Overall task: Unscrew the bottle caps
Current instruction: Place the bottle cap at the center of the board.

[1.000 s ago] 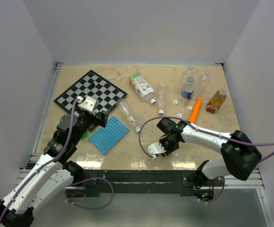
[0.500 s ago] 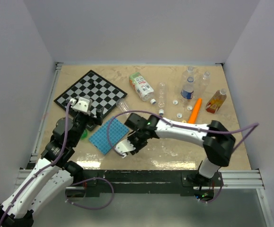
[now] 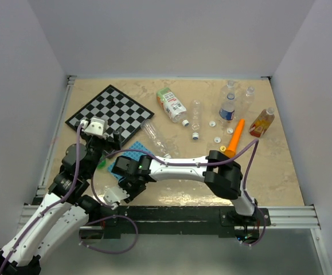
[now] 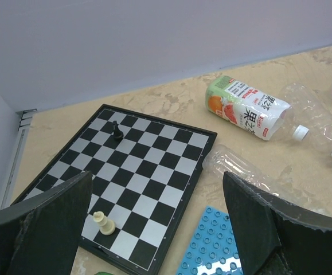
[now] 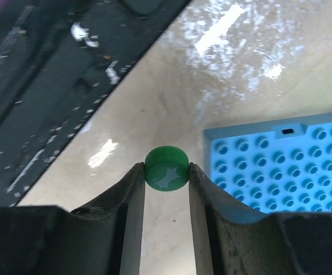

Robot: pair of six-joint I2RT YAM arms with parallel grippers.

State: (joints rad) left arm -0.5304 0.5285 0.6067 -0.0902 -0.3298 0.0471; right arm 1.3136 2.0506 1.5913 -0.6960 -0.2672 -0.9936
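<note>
1. The right gripper (image 5: 166, 170) was clenched on a small green cap (image 5: 166, 167). The cap was pinched edge to edge between the two fingertips, close to the front edge of the worktop (image 5: 171, 103) on its left side.
2. In the right wrist view, a blue studded plate (image 5: 280, 172) lay just to the right of the cap, with a gap between them.
3. The left gripper (image 4: 160, 229) hung released with its fingers spread wide. It was above the near edge of a chessboard (image 4: 137, 172) that carried a pale piece (image 4: 102, 222) and a dark piece (image 4: 116, 130).
4. Beyond the board, a labelled bottle (image 4: 246, 109) lay on its side with a white cap (image 4: 299, 132) on its neck. A clear bottle (image 4: 240, 166) lay beside the board's right corner.
5. Seen from overhead, loose white caps (image 3: 212, 123) lay on the far right of the worktop. They were near some standing bottles (image 3: 227, 109) and an orange carrot-shaped toy (image 3: 236, 133).
</note>
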